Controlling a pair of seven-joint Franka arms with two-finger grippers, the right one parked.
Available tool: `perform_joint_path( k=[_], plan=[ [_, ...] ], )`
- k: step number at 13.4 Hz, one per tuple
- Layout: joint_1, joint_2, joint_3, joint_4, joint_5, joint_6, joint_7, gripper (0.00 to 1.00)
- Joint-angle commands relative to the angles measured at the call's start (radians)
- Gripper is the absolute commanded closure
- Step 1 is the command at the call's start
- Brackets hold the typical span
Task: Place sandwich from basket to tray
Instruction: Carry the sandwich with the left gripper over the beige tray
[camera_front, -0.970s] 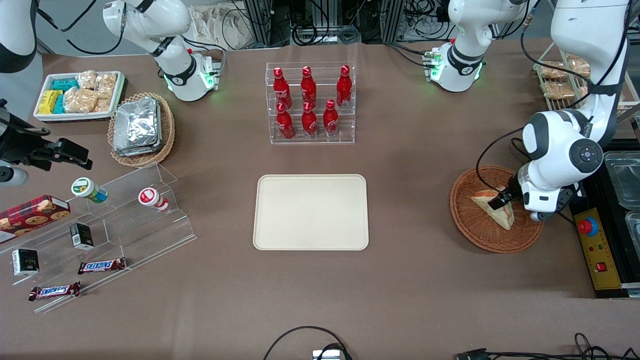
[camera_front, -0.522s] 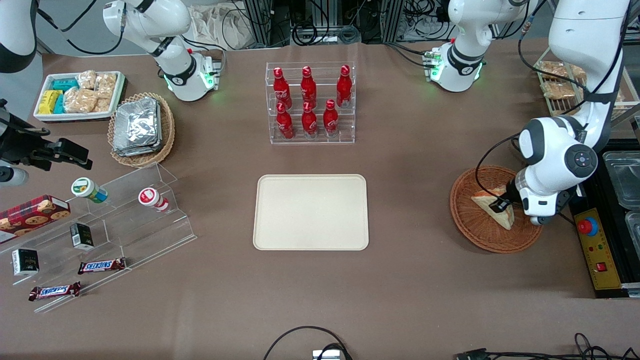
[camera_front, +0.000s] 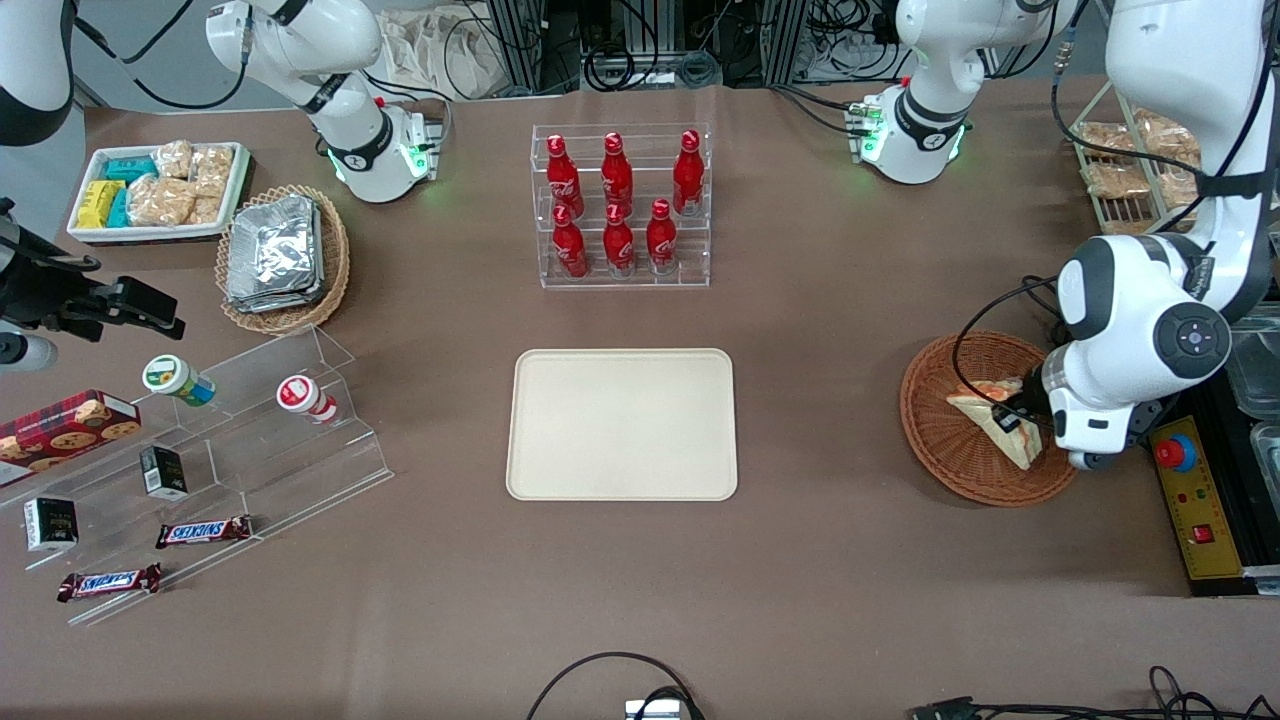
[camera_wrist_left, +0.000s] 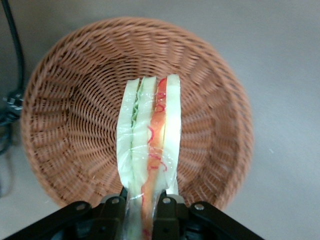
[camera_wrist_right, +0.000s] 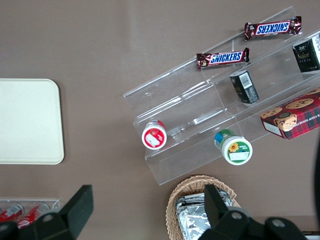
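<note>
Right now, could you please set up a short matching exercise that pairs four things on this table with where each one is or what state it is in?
Things:
1. sandwich
2. tray
3. basket
4. gripper

Places or states:
A. shut on the wrapped wedge
B. lies flat at the middle of the table, with nothing on it
C. held on edge between two fingers, above the wicker
D. sits at the working arm's end of the table, under the gripper

Pairs: 1-C, 2-B, 3-D, 4-A
</note>
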Motion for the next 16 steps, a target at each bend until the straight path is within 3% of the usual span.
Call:
perform_joint_path(
  k=[1,3,6,11,13,16],
  plan=[
    [-0.065,0.003,-0.026,0.183,0.039,-0.221,0.069,1.00],
    [-0.120,0.016,-0.066,0.291,0.033,-0.334,0.187,1.00],
    [-0.233,0.138,-0.144,0.437,0.029,-0.329,0.281,1.00],
    [-0.451,0.382,-0.161,0.636,0.058,-0.261,0.252,1.00],
    [-0.482,0.481,-0.162,0.730,0.088,-0.231,0.235,1.00],
    [-0.524,0.552,-0.158,0.733,0.092,-0.193,0.117,1.00]
  ],
)
